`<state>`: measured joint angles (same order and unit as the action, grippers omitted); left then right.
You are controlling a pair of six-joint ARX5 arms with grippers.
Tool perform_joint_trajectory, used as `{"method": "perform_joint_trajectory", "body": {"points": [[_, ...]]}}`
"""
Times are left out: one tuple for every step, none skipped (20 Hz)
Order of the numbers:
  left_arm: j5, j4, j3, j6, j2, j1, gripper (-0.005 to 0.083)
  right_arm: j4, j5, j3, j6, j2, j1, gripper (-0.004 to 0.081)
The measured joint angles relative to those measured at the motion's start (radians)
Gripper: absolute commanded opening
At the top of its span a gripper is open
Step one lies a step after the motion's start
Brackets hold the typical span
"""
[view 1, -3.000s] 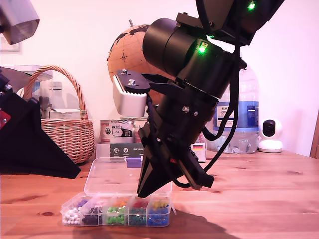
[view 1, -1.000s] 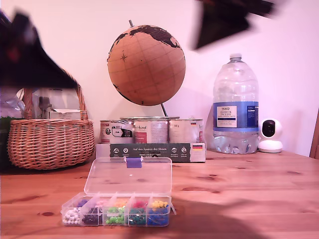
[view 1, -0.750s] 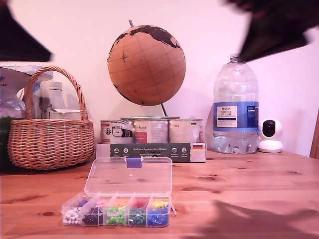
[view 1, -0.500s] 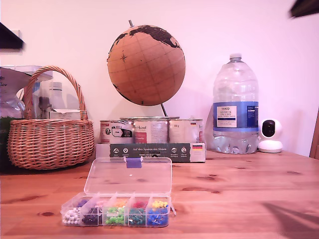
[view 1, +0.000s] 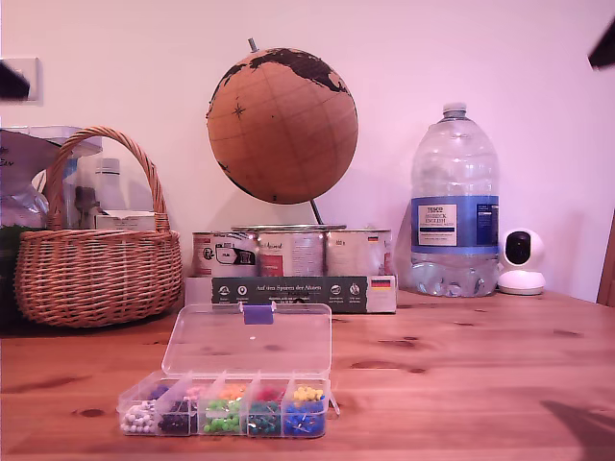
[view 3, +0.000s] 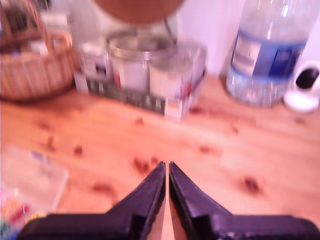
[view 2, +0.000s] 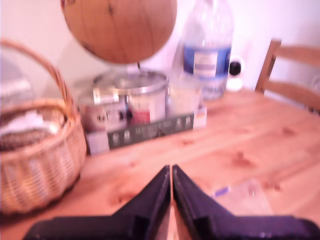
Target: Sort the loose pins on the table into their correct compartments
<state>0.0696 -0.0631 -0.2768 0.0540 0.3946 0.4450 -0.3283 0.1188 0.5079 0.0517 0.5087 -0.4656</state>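
Both arms are raised clear of the work area. In the exterior view only dark slivers show at the upper edges, and I cannot tell which arm is which.

My first tool [view 2: 171, 176]: tips together, nothing between them, high over the counter [view 1: 461, 365]. My second tool [view 3: 166, 172]: tips together too, empty, also high.

The clear plastic box [view 1: 226, 408] sits at the near edge of the counter toward the exterior view's left, with its flat lid [view 1: 248, 339] folded back and open behind it and the blue-purple clasp [view 1: 257, 314] at the lid's far edge. The five compartments [view 1: 225, 415] hold white, dark, green, red-and-green and blue-and-yellow heads. The wicker basket [view 1: 96, 274], cork globe [view 1: 282, 125], tins [view 1: 288, 252] and water bottle [view 1: 455, 206] stand behind, well apart from the box.

The loose pins: I see none on the bare wood in any view. The wrist views are blurred, and dots that small could be lost in the grain and knots.

Handling judgement:
- Pins are very light and rigid, with a smooth round head and a thin sharp shank. They are likely to roll or skitter if nudged.
- Best hold is across the ball head, tips closing from both sides, since the shank is too thin for a sure pinch.
- The box is light and may slide when touched. Release pins just above a compartment rather than pressing in.
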Motion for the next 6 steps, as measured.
{"method": "perform_joint_trajectory", "body": {"points": [[0.0, -0.025, 0.0, 0.0, 0.0, 0.0, -0.0024, -0.02, 0.0, 0.0, 0.0, 0.0, 0.0, -0.0013], [0.0, -0.053, 0.0, 0.0, 0.0, 0.0, -0.0024, -0.043, 0.0, 0.0, 0.0, 0.0, 0.0, -0.0013], [0.0, -0.079, 0.0, 0.0, 0.0, 0.0, -0.0024, -0.065, 0.0, 0.0, 0.0, 0.0, 0.0, -0.0013], [0.0, -0.106, 0.0, 0.0, 0.0, 0.0, -0.0024, -0.087, 0.0, 0.0, 0.0, 0.0, 0.0, -0.0013], [0.0, -0.13, 0.0, 0.0, 0.0, 0.0, -0.0024, -0.106, 0.0, 0.0, 0.0, 0.0, 0.0, -0.0013], [0.0, -0.152, 0.0, 0.0, 0.0, 0.0, -0.0024, -0.122, 0.0, 0.0, 0.0, 0.0, 0.0, -0.0013]]}}
